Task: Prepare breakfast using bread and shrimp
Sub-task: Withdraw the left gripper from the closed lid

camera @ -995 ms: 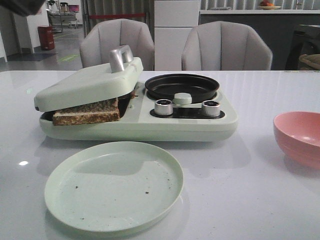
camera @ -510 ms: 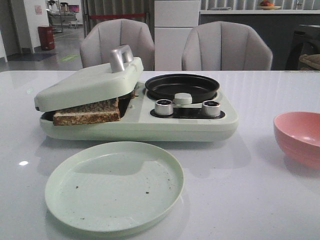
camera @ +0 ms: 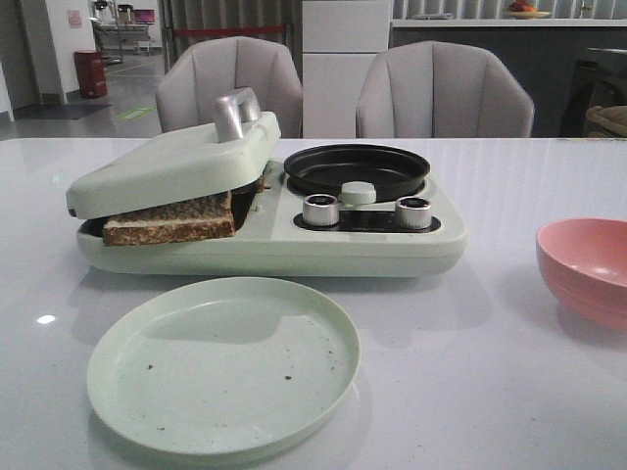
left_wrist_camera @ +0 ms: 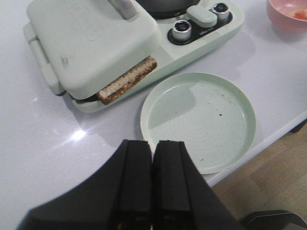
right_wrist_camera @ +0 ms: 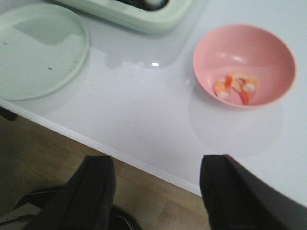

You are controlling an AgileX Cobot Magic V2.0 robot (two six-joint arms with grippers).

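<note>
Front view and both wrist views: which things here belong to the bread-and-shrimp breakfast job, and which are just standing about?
Belongs to the job:
- bread, clamped under the sandwich maker's lid
- shrimp, in the pink bowl
- black pan
- green plate, holding only crumbs

Just standing about:
- two grey chairs behind the table
- red bin in the far room

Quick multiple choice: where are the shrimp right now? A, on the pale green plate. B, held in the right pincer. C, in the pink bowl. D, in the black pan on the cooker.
C: the right wrist view shows the shrimp lying in the bottom of the pink bowl, while the pale green plate holds only crumbs and the right pincer is open and holds nothing.
</note>
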